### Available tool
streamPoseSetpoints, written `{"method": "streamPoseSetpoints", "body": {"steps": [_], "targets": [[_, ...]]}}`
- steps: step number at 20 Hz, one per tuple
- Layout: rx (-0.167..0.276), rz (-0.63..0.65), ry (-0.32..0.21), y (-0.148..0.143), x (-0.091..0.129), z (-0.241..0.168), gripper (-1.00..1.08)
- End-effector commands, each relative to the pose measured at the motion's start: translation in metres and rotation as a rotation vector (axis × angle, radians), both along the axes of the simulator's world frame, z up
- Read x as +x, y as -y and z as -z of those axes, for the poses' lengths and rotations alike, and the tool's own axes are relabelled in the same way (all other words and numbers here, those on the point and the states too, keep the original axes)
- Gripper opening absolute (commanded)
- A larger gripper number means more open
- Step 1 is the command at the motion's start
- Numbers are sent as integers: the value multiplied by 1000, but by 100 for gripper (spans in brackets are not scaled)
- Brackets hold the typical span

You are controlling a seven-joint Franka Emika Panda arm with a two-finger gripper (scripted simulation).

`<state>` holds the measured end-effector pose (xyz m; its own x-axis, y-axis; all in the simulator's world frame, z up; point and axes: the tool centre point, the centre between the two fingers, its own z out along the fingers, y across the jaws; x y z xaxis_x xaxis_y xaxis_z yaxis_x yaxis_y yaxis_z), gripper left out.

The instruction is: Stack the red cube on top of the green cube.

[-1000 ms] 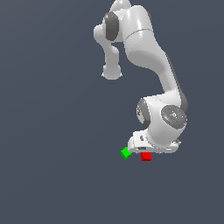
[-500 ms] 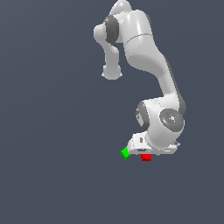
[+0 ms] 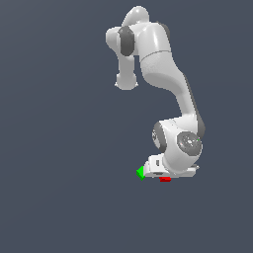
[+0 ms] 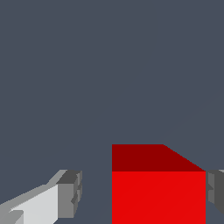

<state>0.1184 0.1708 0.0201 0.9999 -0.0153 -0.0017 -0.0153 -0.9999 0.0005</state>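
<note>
The red cube (image 4: 158,192) lies between my open gripper's (image 4: 142,194) two fingers in the wrist view. One fingertip (image 4: 70,192) stands apart from the cube. The other fingertip (image 4: 215,191) is right at the cube's side. In the exterior view only a thin strip of the red cube (image 3: 165,179) shows under the hand, with the gripper (image 3: 165,176) low over it. The green cube (image 3: 141,172) sits just to the exterior view's left of the hand, partly covered by it. It is out of the wrist view.
Of the arm, only the hand is directly above the red cube. The floor (image 3: 59,197) around them is plain dark grey, with no other objects in view.
The hand has come down over the red cube, so less of the red cube and of the green cube shows in the exterior view. The cubes have not moved.
</note>
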Motion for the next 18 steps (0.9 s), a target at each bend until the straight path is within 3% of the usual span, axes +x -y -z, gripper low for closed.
{"method": "streamPoseSetpoints", "body": {"steps": [1, 2, 18], "targets": [[0, 0, 2, 0, 1, 0, 100], [0, 0, 2, 0, 1, 0, -100], [0, 0, 1, 0, 0, -10, -100]]}}
